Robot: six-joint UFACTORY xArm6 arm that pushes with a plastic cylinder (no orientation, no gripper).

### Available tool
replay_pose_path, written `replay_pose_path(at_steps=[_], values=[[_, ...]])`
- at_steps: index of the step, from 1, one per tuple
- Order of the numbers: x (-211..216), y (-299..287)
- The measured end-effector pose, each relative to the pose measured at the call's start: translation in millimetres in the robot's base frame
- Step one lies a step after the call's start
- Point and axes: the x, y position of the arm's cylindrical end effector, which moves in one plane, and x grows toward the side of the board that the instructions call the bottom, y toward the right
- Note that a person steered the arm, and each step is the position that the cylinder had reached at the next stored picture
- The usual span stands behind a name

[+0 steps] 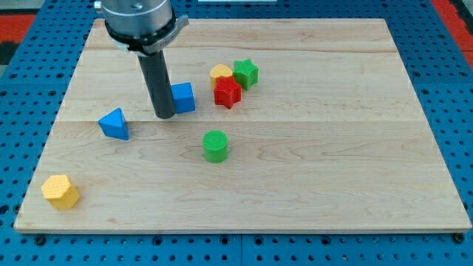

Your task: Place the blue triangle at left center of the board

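Note:
The blue triangle (114, 123) lies on the wooden board (310, 170) at the view's left, about mid-height. My tip (165, 115) stands to the right of it, with a gap between them. A blue cube (182, 97) sits right beside the rod on its right, touching or nearly touching it.
A red star-shaped block (228, 92), a yellow block (220, 73) and a green star-shaped block (246, 72) cluster right of the blue cube. A green cylinder (216, 145) stands below the middle. A yellow hexagonal block (60, 191) sits at the bottom left corner.

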Motion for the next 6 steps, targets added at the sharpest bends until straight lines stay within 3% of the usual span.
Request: replay_pose_path(at_steps=[1,3,4,5,6], values=[[-10,34],[-8,26],[62,8],[60,-68],[25,-97]])
